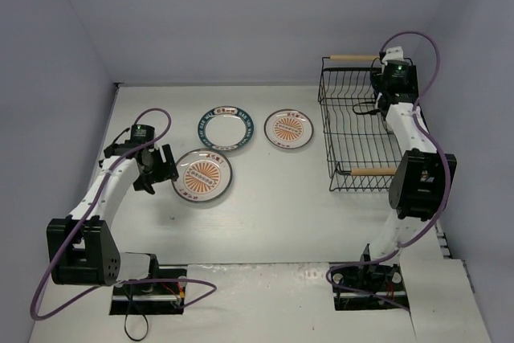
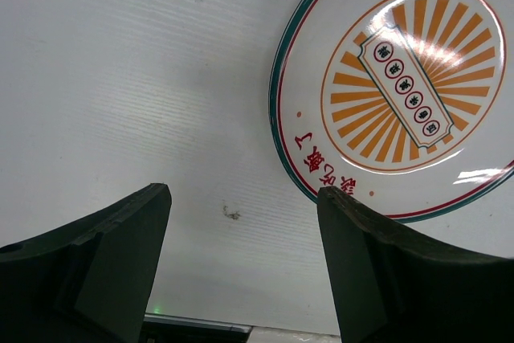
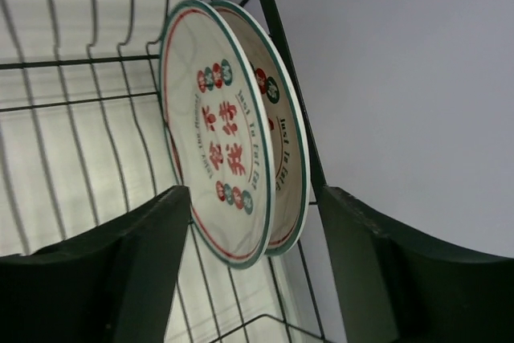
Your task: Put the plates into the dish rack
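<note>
Three plates lie flat on the table: an orange sunburst plate (image 1: pixel 201 175), a dark teal-rimmed plate (image 1: pixel 226 128) and a second sunburst plate (image 1: pixel 288 128). My left gripper (image 1: pixel 159 168) hangs open just left of the nearest sunburst plate (image 2: pixel 401 86), with only bare table between its fingers (image 2: pixel 242 190). The black wire dish rack (image 1: pixel 371 172) stands at the right. Inside it, two red-character plates (image 3: pixel 217 130) (image 3: pixel 287 150) stand on edge against the end wires. My right gripper (image 3: pixel 255 192) is open, its fingers on either side of their upper rims and holding nothing.
The rack has two wooden handles (image 1: pixel 353 58), one far and one near. The right arm's wrist (image 1: pixel 395 78) sits over the rack's far right corner. Grey walls close in the table at the back and on both sides.
</note>
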